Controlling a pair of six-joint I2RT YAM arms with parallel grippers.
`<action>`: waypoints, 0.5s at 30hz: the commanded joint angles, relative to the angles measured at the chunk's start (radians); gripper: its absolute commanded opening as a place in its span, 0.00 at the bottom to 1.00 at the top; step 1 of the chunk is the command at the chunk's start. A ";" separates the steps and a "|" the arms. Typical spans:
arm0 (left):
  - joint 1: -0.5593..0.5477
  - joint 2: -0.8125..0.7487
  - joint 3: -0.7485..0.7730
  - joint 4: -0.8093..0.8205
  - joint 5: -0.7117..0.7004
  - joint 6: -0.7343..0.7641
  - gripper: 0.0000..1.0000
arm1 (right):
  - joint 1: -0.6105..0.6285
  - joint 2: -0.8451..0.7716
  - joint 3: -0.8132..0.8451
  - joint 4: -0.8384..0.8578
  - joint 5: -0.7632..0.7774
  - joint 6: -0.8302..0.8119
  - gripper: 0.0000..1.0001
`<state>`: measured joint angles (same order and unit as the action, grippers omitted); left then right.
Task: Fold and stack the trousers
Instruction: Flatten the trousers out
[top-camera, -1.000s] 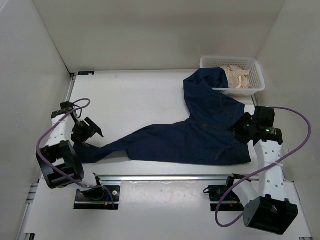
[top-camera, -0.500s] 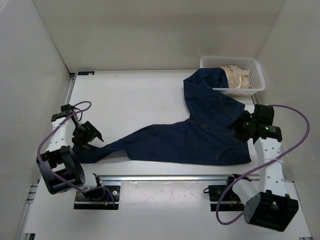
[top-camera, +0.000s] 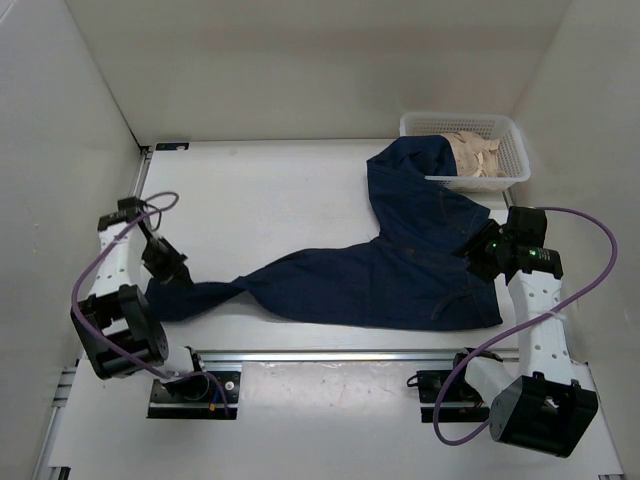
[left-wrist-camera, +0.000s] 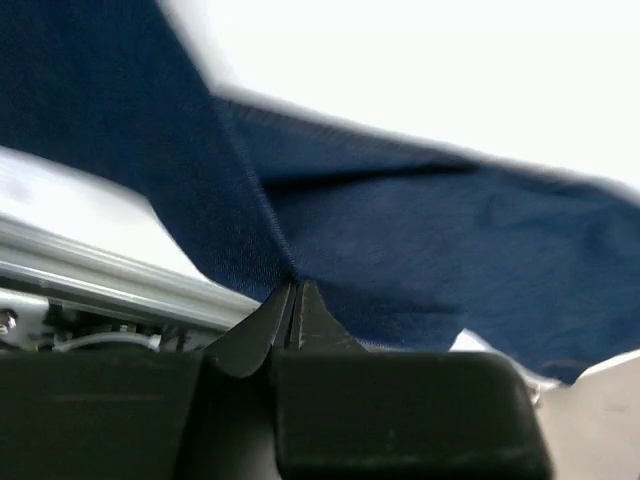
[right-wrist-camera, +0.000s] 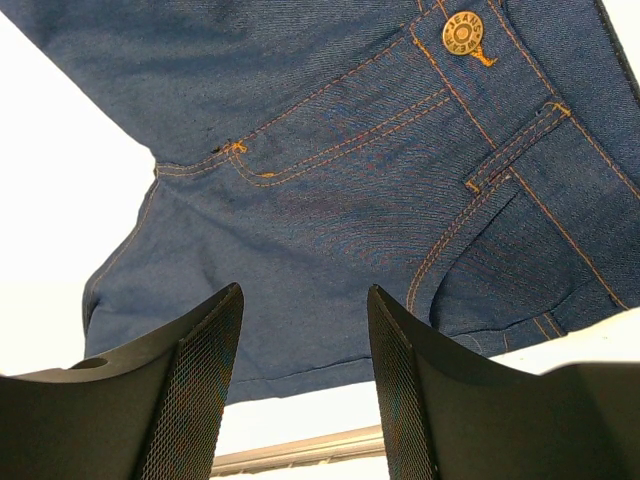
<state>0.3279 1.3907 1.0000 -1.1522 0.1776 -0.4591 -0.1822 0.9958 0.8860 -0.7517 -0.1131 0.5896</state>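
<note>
Nearest you, your left gripper (left-wrist-camera: 293, 300) is pinched tight on a fold of the trousers (top-camera: 380, 280), at the end of the leg stretched out to the left. That wrist view is blurred, so you cannot tell how much cloth sits between the tips. Your right gripper (right-wrist-camera: 303, 292) hangs over the waistband, fingers apart, holding nothing. The brass button (right-wrist-camera: 461, 33) reads "JEANS"; its smaller lettering is unreadable. The jeans lie across the table (top-camera: 260, 190). Their other leg runs back over a corner of the white basket (top-camera: 460, 117), hiding part of the beige cloth (top-camera: 478, 155) inside.
</note>
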 joint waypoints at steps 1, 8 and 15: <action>-0.035 0.043 0.249 0.028 -0.018 -0.025 0.10 | 0.000 -0.002 0.014 0.026 -0.010 -0.024 0.58; -0.194 0.232 0.826 -0.105 -0.074 -0.079 0.10 | 0.000 0.007 0.033 0.026 0.009 -0.024 0.58; -0.176 0.107 0.786 -0.129 -0.199 -0.104 0.10 | 0.000 -0.011 0.024 0.017 0.009 -0.024 0.58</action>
<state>0.1169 1.6100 1.8725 -1.2201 0.0814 -0.5404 -0.1822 1.0008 0.8864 -0.7517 -0.1078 0.5865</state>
